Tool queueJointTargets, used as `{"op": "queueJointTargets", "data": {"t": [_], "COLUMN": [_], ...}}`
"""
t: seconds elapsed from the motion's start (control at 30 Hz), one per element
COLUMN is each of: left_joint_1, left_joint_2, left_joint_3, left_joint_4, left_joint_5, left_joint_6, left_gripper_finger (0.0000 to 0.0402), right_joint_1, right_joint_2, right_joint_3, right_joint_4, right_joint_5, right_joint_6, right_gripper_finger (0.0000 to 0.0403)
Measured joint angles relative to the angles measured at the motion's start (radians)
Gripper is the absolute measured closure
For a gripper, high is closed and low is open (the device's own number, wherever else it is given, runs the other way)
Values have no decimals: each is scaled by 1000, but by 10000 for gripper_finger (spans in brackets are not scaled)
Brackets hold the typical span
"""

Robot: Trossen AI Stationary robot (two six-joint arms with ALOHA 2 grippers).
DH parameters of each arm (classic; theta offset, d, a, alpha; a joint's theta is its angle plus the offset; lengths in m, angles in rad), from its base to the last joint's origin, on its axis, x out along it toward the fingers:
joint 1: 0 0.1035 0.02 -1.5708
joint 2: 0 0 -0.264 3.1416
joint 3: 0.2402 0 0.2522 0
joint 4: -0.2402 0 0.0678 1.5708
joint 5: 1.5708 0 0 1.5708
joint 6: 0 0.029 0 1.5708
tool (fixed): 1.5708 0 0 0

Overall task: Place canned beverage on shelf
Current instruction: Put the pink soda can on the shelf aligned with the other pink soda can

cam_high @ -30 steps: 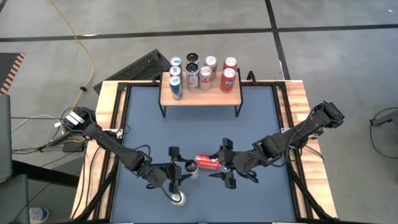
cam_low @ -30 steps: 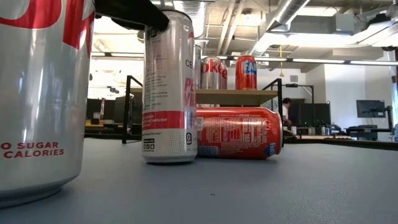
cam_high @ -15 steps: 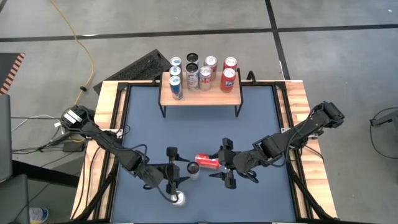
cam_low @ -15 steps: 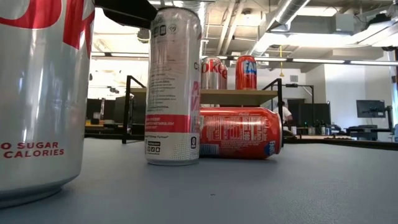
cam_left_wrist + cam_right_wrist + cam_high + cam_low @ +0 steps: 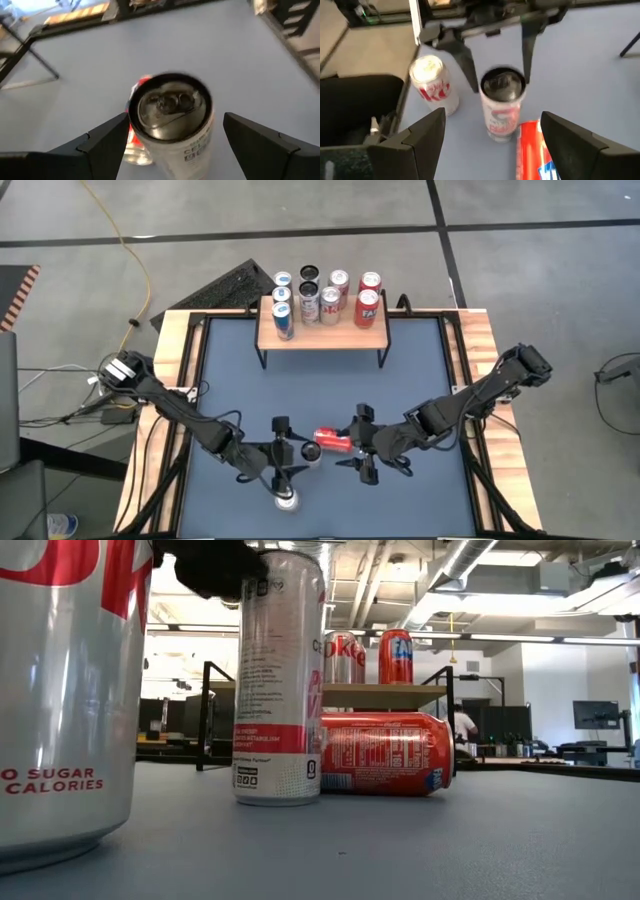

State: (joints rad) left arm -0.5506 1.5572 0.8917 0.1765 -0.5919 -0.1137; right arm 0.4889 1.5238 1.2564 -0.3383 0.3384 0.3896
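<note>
Two tools low over the near tabletop (image 5: pixel 420 380), facing each other, both spread wide, neither gripping anything. Left tool (image 5: pixel 284 451) straddles the tall white can (image 5: pixel 309 452): fingers (image 5: pixel 102 137) each side with a clear gap only at the right one in the left wrist view. White can stands upright on the tabletop, top seen end-on (image 5: pixel 171 105). Red can (image 5: pixel 334 442) lies on its side just beside the white can, on the shelf side of it; low view shows the two overlapping, cannot tell if touching. Right tool (image 5: pixel 364 442) sits at the red can's far end, fingers (image 5: pixel 575 145) open either side of it. Silver can (image 5: pixel 287 499) stands upright near the front edge, close by the left tool; it fills the left of the low view (image 5: pixel 65 690). Shelf (image 5: pixel 322 332) at the back of the tabletop carries nine upright cans.
</note>
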Motion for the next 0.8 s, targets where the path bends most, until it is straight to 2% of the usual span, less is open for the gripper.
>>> {"op": "queueJointTargets", "data": {"t": [0.3,0.47,0.63,0.8], "left_joint_1": [31,42,44,44], "left_joint_2": [78,81,81,79], "left_joint_3": [-6,-7,-7,-7], "left_joint_4": [63,30,21,20], "left_joint_5": [35,67,123,137], "left_joint_6": [-16,-12,23,64], "left_gripper_finger": [90,92,117,154], "right_joint_1": [2,-7,-8,-7], "right_joint_2": [54,82,85,85], "right_joint_3": [-2,-1,-2,-1], "right_joint_4": [17,31,34,32], "right_joint_5": [-52,-57,-57,-58], "right_joint_6": [6,6,5,4], "right_gripper_finger": [85,85,85,85]}}
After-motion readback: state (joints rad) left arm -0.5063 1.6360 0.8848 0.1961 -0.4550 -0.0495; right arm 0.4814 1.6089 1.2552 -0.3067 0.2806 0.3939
